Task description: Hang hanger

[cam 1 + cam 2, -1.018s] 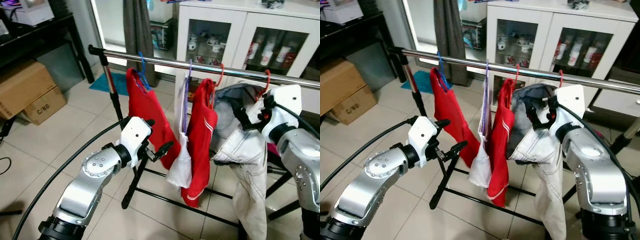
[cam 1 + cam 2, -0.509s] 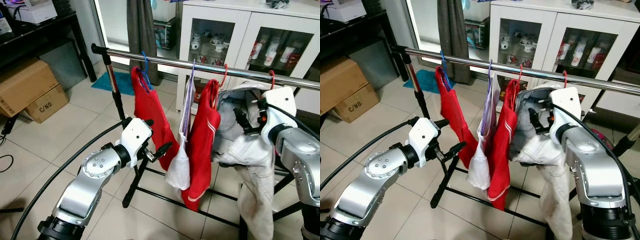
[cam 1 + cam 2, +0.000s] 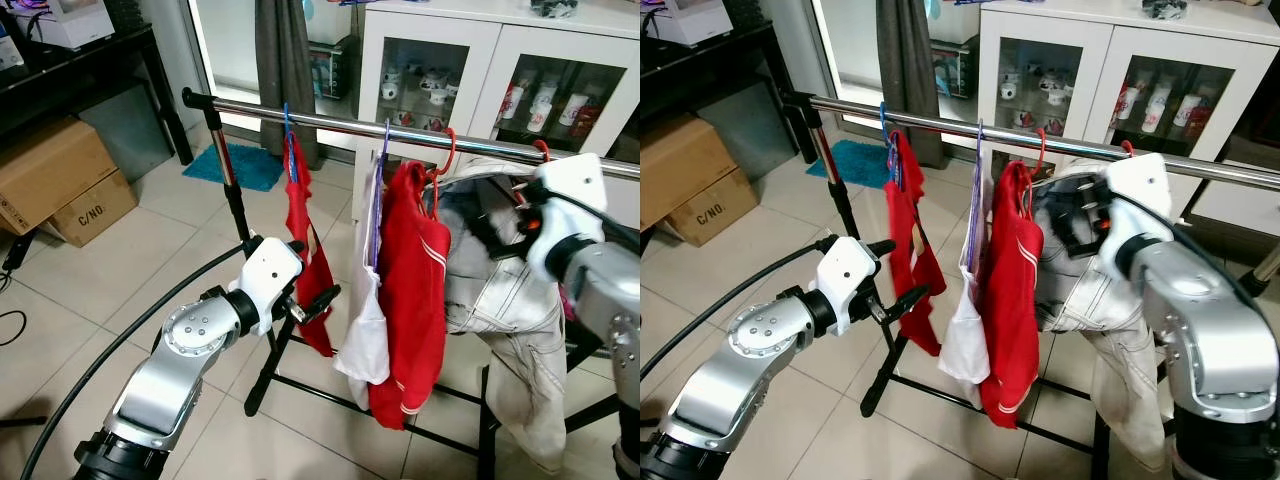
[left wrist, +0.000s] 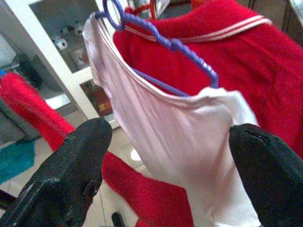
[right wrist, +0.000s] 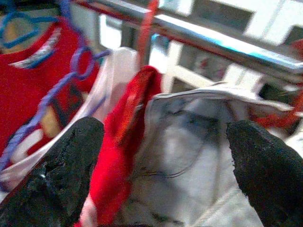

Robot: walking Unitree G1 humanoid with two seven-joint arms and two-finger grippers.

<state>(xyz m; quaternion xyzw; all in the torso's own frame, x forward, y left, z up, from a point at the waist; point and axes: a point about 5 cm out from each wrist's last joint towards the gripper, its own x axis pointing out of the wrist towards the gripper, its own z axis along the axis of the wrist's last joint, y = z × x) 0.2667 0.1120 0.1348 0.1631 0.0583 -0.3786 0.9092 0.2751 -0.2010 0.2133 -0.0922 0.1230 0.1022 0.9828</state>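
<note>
A shiny steel clothes rail [image 3: 340,124] is carrying four garments in front of a white glass-door cabinet [image 3: 480,70]. Nearest the rail's left end, a red top [image 3: 305,250] is hanging from a blue plastic hanger [image 3: 287,135]. Beside it a white vest [image 3: 366,320] is draping from a purple hanger [image 4: 161,40], and a red shirt with white trim [image 3: 412,300] is hanging on a red hanger [image 3: 441,160] just to its right. Toward the rail's right end, pale washed jeans [image 3: 505,310] are hanging from another red hanger [image 3: 540,150], whose hook is sitting over the rail.

The robot's right gripper [image 5: 165,156] is hovering at the waistband of the jeans, its two black fingers [image 5: 61,161] spreading wide on either side of the cloth without clamping it. The left gripper [image 4: 165,175] is reaching under the rail's left portion, its fingers [image 4: 71,165] also standing far apart, gripping nothing, facing the white vest. Brown cardboard boxes [image 3: 55,180] are sitting on the tiled floor [image 3: 130,270] beyond the rail's left end.
</note>
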